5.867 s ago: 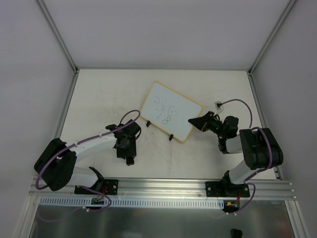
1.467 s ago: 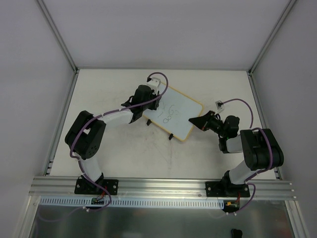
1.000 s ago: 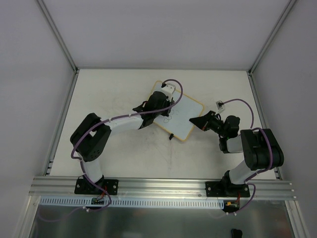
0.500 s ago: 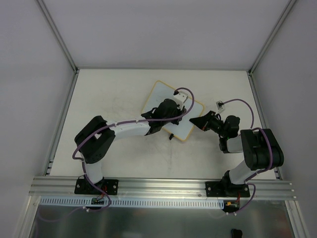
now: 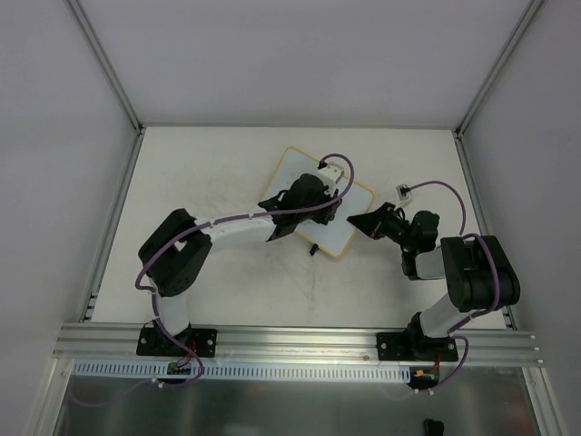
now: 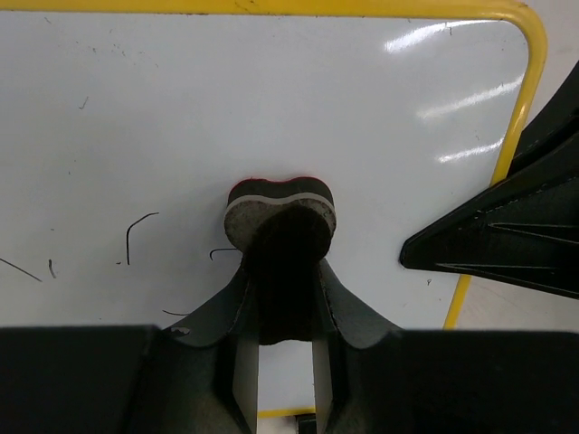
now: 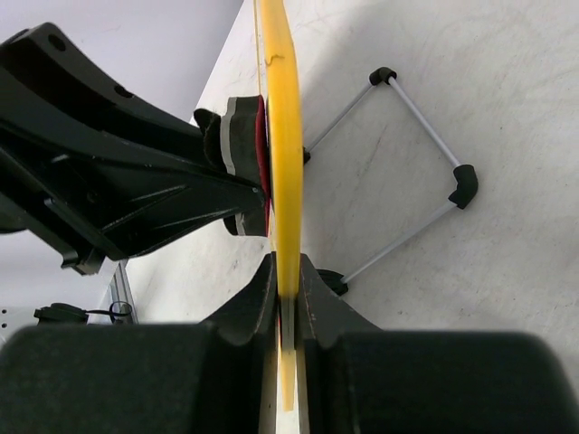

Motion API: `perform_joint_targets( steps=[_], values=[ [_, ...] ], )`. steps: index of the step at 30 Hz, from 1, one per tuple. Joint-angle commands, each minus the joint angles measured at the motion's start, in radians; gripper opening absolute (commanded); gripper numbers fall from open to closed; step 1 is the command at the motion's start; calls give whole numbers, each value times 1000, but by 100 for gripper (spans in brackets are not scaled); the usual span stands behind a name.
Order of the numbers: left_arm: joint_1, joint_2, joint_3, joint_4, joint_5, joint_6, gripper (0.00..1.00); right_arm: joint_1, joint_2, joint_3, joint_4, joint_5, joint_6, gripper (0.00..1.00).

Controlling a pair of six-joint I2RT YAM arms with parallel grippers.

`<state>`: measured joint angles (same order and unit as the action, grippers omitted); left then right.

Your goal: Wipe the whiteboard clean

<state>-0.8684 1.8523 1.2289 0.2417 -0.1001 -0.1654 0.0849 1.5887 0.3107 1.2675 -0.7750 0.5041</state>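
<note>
The whiteboard [image 5: 292,173], white with a yellow-tan frame, leans on the table at centre. My left gripper [image 5: 313,195] hangs over the board's middle, shut on a small dark eraser [image 6: 280,212] whose red face presses against the white surface. A few thin dark strokes [image 6: 136,240] show on the board to the left of the eraser. My right gripper [image 5: 356,221] is shut on the board's right edge. In the right wrist view its fingers [image 7: 271,298] pinch the yellow frame [image 7: 282,136] edge-on, with the eraser [image 7: 240,136] on the far side.
The board's thin wire stand with black feet [image 7: 425,136] rests on the table behind it. A small white camera with a purple cable [image 5: 400,191] sits on my right arm, to the right of the board. Metal posts and white walls box in the table, and a rail [image 5: 290,341] runs along the near edge.
My left gripper carried the eraser across the board from its upper left toward its right side. The scribbles along that path are partly gone. The right arm has not moved.
</note>
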Motion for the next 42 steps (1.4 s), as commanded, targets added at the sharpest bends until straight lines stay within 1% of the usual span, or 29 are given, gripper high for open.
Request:
perform_joint_targets(
  steps=[1, 7, 10, 15, 18, 21, 30, 42],
  values=[
    [100, 84, 9, -13, 77, -39, 0, 24, -26, 30, 263, -58, -33, 0],
    [213, 82, 7, -38, 45, -17, 0, 24, -24, 31, 263, -60, -33, 0],
    [276, 85, 9, -38, 72, -19, 0, 26, -24, 31, 263, -58, -35, 0],
    [344, 104, 26, -44, 86, -10, 0, 26, -24, 30, 265, -60, -35, 0],
    [396, 113, 43, -76, 132, -28, 0, 26, -24, 30, 265, -60, -35, 0],
    [434, 108, 41, -79, 134, -29, 0, 26, -26, 30, 265, -61, -35, 0],
    [493, 122, 53, -119, 166, -59, 0, 29, -19, 27, 265, -60, -44, 0],
    [493, 96, 43, -125, 254, -65, 0, 21, 27, 19, 265, -46, -76, 0]
  ],
)
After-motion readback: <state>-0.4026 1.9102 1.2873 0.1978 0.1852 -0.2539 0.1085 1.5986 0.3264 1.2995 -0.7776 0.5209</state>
